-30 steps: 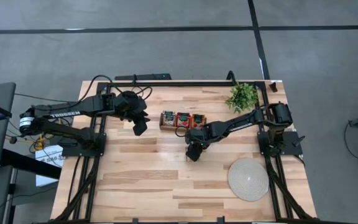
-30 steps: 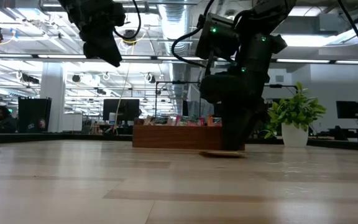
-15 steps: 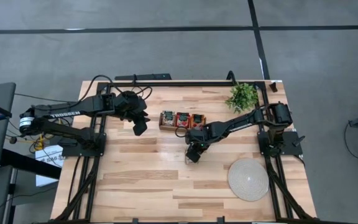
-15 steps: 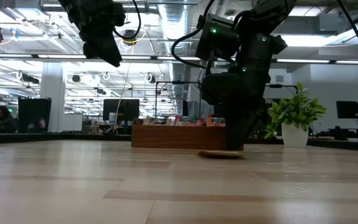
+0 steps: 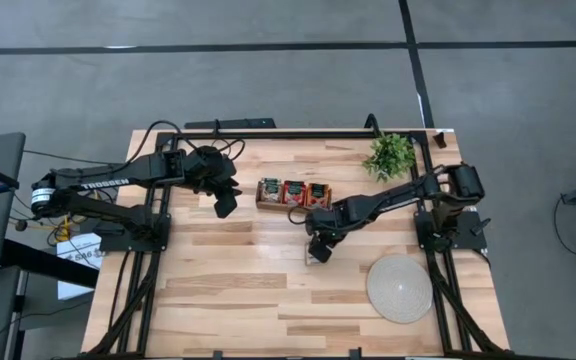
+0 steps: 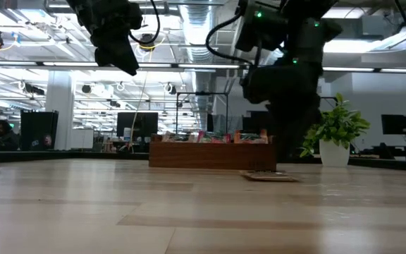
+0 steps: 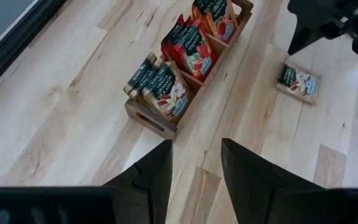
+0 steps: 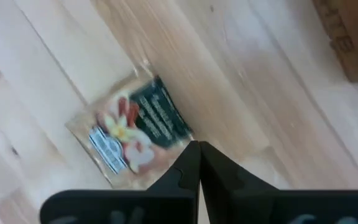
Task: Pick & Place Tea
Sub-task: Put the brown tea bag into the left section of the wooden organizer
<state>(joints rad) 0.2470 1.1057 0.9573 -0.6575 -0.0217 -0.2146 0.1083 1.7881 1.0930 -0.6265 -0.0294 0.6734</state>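
The wooden table carries both dark arms, a wooden tea box near its middle toward the far edge, a round woven mat at the near right, and a small green plant at the far right. The left arm reaches in from the left side, and the left gripper hangs above the bare boards just left of the box, its fingers standing apart with nothing between them. The right arm stretches from the right side toward the middle, where the right gripper is raised above the table in front of the box, its two fingers pressed together and empty. A single beige tea sachet lies flat on the boards just beneath and beside those fingertips, apart from the box. The box's compartments hold upright red sachets and pale sachets.
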